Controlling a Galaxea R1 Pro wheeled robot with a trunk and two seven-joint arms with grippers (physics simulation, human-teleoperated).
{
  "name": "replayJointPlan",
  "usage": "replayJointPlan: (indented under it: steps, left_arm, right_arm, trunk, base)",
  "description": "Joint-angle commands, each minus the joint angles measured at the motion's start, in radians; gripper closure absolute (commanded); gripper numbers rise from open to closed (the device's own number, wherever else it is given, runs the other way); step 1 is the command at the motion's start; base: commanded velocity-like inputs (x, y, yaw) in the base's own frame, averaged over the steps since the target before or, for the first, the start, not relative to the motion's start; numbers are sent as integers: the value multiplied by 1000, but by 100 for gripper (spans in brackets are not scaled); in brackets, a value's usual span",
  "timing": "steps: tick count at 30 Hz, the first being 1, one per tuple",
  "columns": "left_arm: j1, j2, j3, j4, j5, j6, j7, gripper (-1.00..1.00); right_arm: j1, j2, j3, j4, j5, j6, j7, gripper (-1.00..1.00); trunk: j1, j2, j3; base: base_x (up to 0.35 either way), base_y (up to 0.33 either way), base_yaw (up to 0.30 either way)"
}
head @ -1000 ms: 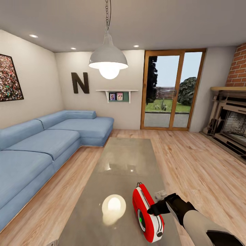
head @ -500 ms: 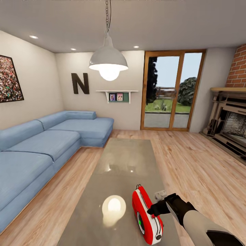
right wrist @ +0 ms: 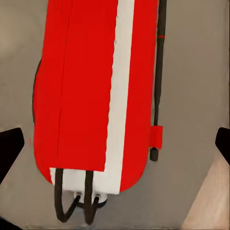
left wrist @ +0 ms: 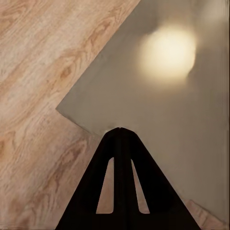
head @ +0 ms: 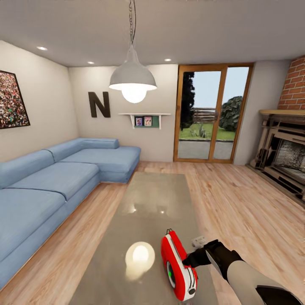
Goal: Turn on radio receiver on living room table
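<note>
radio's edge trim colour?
White, a stripe along the red radio receiver; clearest in the right wrist view.

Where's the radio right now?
In the head view the radio receiver stands on the near right part of the grey table, just beside the right gripper, with the lamp's reflection to its left.

The right gripper (head: 191,259) hides part of the radio receiver (head: 178,267), a small pale thing (head: 198,241) behind it near the table's (head: 152,199) right edge is too small to tell, and the table's near edge is cut off.
</note>
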Motion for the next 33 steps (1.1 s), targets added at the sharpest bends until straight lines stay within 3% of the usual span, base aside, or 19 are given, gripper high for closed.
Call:
replayJointPlan:
  steps: [1,21,27,33]
  left_arm:
    - [0,0,0,0,0,0,0,100]
    - [0,1,-1,0,0,2,2,100]
    - [1,3,-2,0,0,2,2,100]
    - [0,5,-6,0,-2,3,2,100]
  right_arm:
    - [0,0,0,0,0,0,0,-100]
    - [0,-2,0,1,0,-1,-5,-100]
    - [4,-36,0,90,2,-42,-11,-100]
    - [8,-115,0,266,0,-262,-69,-100]
  trunk:
    - [-4,7,3]
    - [-81,147,66]
    - [-104,189,85]
    - [-127,231,103]
  base:
    - [-207,-203,0]
    - [-221,-219,0]
    - [-224,-222,0]
    - [-224,-222,0]
